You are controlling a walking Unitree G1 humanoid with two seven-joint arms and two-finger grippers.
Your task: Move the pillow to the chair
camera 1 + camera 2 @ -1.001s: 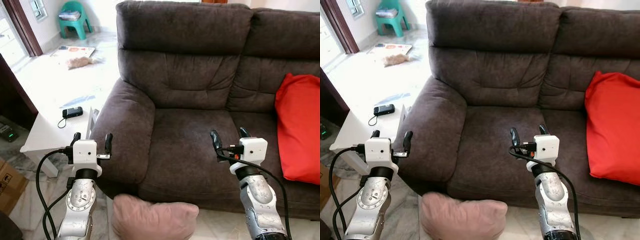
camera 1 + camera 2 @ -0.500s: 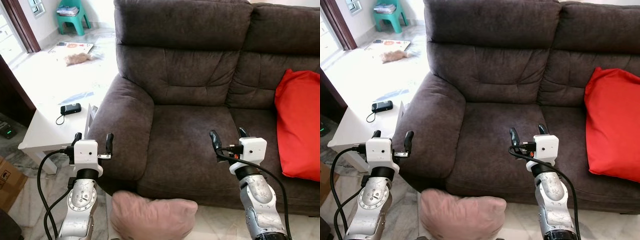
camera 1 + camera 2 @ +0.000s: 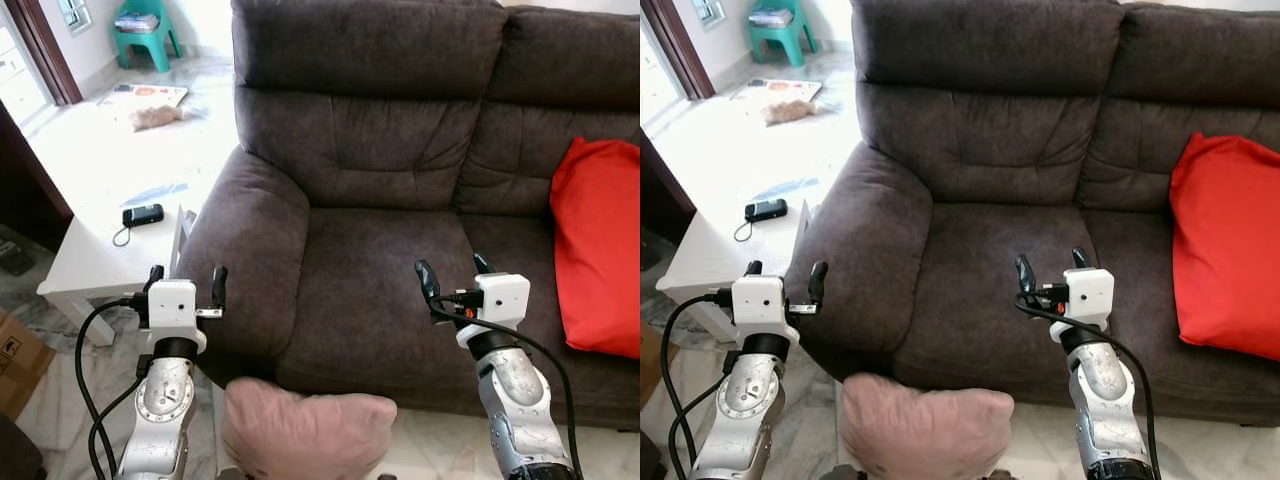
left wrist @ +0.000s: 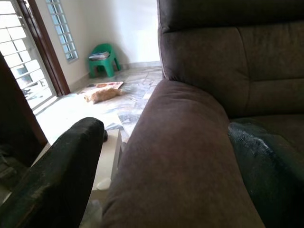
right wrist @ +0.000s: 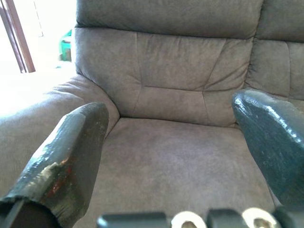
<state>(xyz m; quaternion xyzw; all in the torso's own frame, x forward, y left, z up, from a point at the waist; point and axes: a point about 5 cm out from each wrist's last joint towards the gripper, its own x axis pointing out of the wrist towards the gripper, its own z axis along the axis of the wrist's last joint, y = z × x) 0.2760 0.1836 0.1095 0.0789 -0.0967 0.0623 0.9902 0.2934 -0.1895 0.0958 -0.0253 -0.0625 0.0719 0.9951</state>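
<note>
I stood before a dark brown sofa [image 3: 400, 200] with both arms raised, my left gripper [image 3: 184, 279] held at about 8 o'clock in my head view, just in front of the sofa's padded armrest [image 3: 250, 260]. Its two black fingers [image 4: 61, 175] were spread wide and held nothing; from the wrist, the armrest ran up between them. My right gripper [image 3: 452, 277] hung at about 4 o'clock over the front of the seat cushion [image 3: 370, 290], fingers [image 5: 71, 156] likewise parted and empty, with the tufted backrest [image 5: 171, 76] ahead of them.

The pink pillow [image 3: 305, 430], the thing I was to move, lay at 6 o'clock, low at the foot of the sofa between my two arms and apart from both grippers. A red cushion [image 3: 600, 250] leaned against the backrest at 3 o'clock, well apart from my right gripper.

At 9 o'clock, beside the armrest, stood a white side table [image 3: 90, 270] with a small black device [image 3: 143, 215] and its cord on top. At 11 o'clock, far across the pale tiled floor [image 3: 110, 160], a green plastic chair [image 3: 148, 30] sat near the wall, with something stacked on its seat. A flat board [image 3: 145, 95] and a light brown object [image 3: 160, 116] lay on the floor in front of it.
</note>
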